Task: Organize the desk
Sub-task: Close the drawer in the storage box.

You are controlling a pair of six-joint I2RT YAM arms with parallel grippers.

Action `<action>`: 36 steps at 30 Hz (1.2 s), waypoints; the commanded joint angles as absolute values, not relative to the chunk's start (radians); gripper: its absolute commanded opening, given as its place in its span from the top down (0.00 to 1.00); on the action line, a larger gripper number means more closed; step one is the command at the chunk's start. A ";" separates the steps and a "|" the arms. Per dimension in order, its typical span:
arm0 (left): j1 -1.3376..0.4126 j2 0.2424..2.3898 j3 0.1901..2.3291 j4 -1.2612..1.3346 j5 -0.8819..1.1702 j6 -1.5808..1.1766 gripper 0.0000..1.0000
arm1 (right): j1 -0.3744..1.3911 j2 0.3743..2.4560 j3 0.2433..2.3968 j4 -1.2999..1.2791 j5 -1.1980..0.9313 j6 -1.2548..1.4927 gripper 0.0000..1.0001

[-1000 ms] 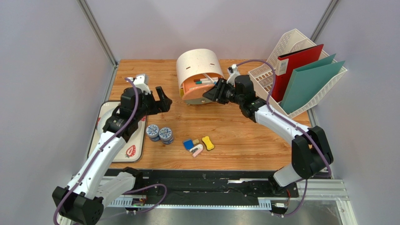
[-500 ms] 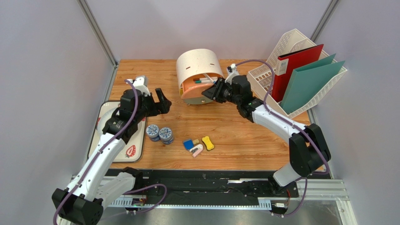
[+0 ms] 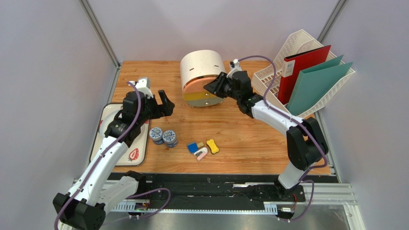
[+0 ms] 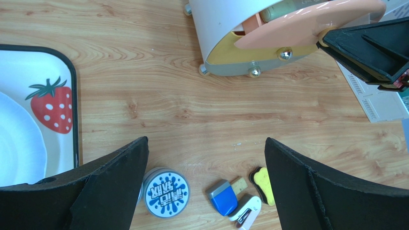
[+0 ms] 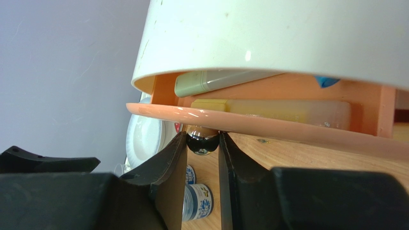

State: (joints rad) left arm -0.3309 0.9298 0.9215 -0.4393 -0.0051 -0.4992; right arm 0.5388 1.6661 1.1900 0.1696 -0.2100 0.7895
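The wood-grain desk (image 3: 240, 129) carries a round white drawer box (image 3: 201, 67) at the back middle. Its peach drawer (image 3: 199, 88) is nearly pushed in, above a yellow drawer (image 3: 204, 99). My right gripper (image 3: 212, 87) is shut on the drawer's shiny round knob (image 5: 202, 140); pens lie inside the drawer (image 5: 225, 80). My left gripper (image 3: 156, 98) is open and empty, hovering above the desk left of the box; in the left wrist view its open gripper (image 4: 206, 182) frames a blue-print tin (image 4: 166, 193), a blue eraser (image 4: 224, 197), a small stapler (image 4: 246, 213) and a yellow piece (image 4: 264, 182).
Two blue-print tins (image 3: 162, 136) stand near the front left. A white strawberry-print tray (image 3: 137, 143) with a white plate lies at the left edge. A white file rack (image 3: 307, 72) with a red folder and a green folder stands at the back right.
My right gripper has pushed the peach drawer back into the white box; the pens that showed from above are now covered. My left arm has hardly moved.
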 commanded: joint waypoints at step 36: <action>-0.324 0.916 0.908 -0.422 -0.014 -0.506 0.01 | 0.546 1.620 1.141 0.290 -0.226 0.666 0.50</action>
